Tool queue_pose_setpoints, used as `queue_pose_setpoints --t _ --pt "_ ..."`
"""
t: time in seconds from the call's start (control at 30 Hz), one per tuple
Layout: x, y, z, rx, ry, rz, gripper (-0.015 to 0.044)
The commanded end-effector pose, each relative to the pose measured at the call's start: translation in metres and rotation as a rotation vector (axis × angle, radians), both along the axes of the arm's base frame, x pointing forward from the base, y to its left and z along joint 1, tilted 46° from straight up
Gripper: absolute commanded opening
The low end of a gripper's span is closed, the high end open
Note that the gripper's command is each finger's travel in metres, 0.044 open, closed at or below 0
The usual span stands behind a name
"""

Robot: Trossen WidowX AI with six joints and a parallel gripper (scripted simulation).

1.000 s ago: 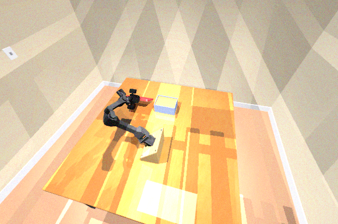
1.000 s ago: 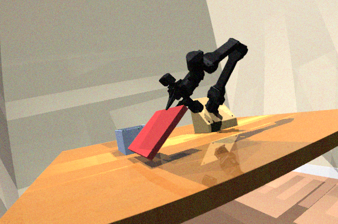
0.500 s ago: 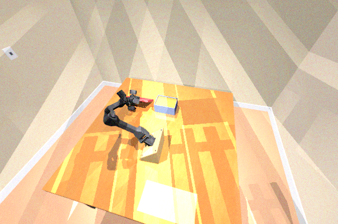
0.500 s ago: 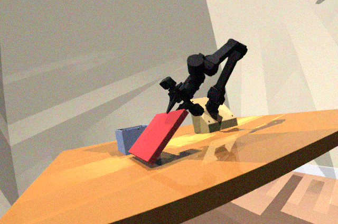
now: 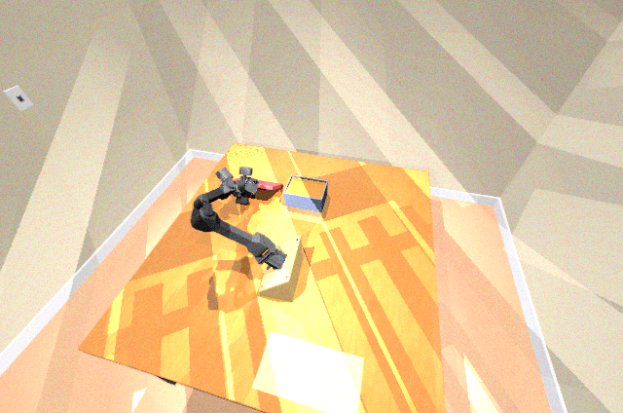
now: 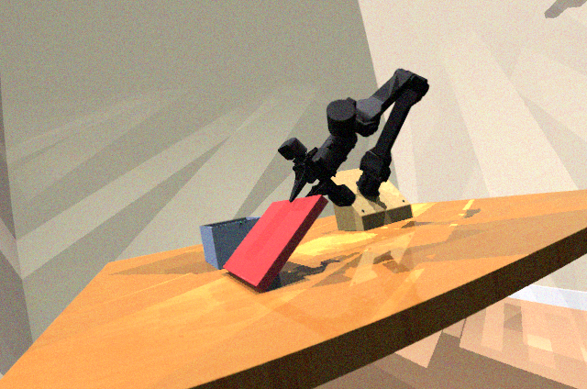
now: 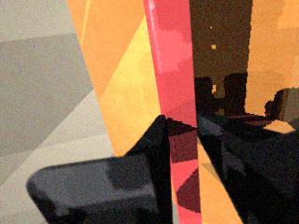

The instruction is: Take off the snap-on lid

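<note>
The red lid is off the box and steeply tilted. Its broad smooth face points up and outward in the exterior view. Its low edge is at or just above the table; I cannot tell if it touches. My gripper is shut on the lid's raised edge, with one finger on each side of it. The blue storage box stands upright and open on the table, close beside the lid. The lid hides part of the box in the exterior view.
The arm's base stands on a cream wedge-shaped block, behind the lid in the exterior view. A white sheet or patch lies near the table's front edge in the top view. The table's far edge runs behind the box and lid there.
</note>
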State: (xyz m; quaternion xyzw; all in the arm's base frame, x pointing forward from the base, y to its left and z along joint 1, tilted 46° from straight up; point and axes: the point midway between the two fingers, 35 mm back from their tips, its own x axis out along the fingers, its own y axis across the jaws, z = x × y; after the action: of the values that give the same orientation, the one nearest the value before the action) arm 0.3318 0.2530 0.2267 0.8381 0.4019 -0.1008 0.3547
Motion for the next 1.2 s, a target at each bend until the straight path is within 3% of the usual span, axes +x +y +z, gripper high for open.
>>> queue_pose_setpoints --t 0.0,1.17 --pt "0.000 0.001 -0.004 -0.001 0.005 -0.007 0.0000" --pt "-0.004 0.021 -0.023 0.000 0.005 -0.007 0.0000"
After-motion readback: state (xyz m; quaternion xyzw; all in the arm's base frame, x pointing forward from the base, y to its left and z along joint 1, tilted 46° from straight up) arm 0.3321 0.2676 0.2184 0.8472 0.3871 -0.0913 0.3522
